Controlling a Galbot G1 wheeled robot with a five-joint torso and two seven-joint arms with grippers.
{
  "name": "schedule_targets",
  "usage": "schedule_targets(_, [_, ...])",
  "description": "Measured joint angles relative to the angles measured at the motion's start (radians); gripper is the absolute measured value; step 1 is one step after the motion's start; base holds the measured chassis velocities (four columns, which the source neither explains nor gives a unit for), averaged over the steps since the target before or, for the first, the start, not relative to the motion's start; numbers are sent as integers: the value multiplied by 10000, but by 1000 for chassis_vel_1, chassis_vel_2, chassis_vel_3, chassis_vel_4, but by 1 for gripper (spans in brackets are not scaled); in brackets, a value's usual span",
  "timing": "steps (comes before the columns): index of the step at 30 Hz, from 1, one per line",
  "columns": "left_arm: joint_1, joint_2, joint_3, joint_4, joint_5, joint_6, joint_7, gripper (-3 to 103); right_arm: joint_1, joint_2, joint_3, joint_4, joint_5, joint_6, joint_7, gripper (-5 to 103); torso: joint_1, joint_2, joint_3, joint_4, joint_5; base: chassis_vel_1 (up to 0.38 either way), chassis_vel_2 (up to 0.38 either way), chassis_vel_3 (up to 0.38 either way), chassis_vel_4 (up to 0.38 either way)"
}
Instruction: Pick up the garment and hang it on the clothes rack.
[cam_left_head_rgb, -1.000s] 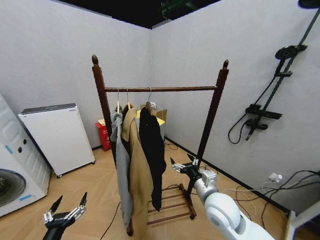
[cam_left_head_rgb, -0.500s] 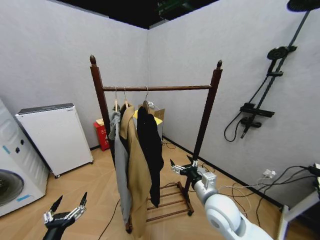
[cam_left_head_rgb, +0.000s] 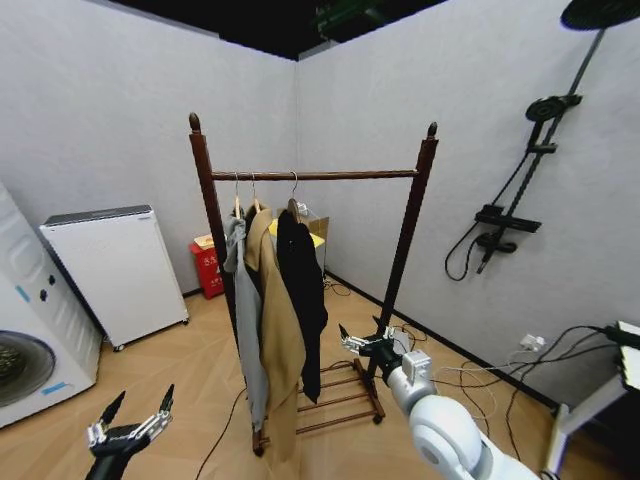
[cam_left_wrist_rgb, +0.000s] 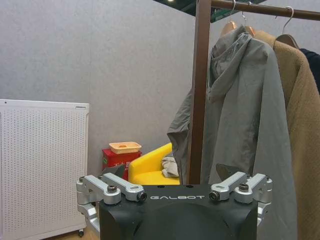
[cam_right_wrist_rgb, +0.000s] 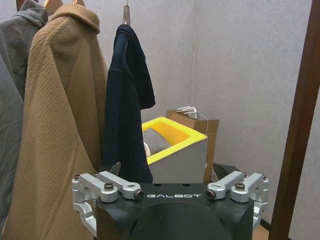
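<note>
Head view: the clothes rack (cam_left_head_rgb: 312, 176) stands mid-room near the far corner, with two knob-topped posts, one horizontal bar and a slatted low shelf. Three items hang at the left end of the bar, each on a hanger. From left to right they are a grey hooded jacket (cam_left_head_rgb: 243, 310), a long tan coat (cam_left_head_rgb: 277, 340) and the garment (cam_left_head_rgb: 303, 300), which is black. The garment hangs just to the right of the tan coat and touches it. The right half of the bar is bare.

The left gripper (cam_left_head_rgb: 132, 424) is low at the near left, over the wood floor, with its fingers spread apart and nothing between them. It is well apart from the rack. The right gripper (cam_left_head_rgb: 364, 343) is held out near the foot of the right post, just right of the garment's lower hem, with its fingers spread and nothing between them. It is not touching the fabric.

Left wrist view: the left post rises ahead, with the grey hooded jacket and the tan coat hanging beyond it. A white perforated cabinet (cam_left_wrist_rgb: 35, 165) stands against the wall, and a red box (cam_left_wrist_rgb: 116, 157) and a yellow bin (cam_left_wrist_rgb: 150, 167) sit behind the rack.

Right wrist view: the garment hangs straight ahead beside the tan coat, with one sleeve hanging loose. The yellow bin and a cardboard box (cam_right_wrist_rgb: 192, 122) lie behind it, against the far wall.

On the right wall hangs a shower fixture (cam_left_head_rgb: 515, 215). A washing machine (cam_left_head_rgb: 25, 340) is at the near left.
</note>
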Motion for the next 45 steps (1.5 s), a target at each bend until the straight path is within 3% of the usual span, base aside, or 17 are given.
schedule_targets(45, [0,0,0,0,0,0,1,100,-395,127,68,40,-236,160,-233,100,3,0,1,0,2,-6,-180,-175,-7])
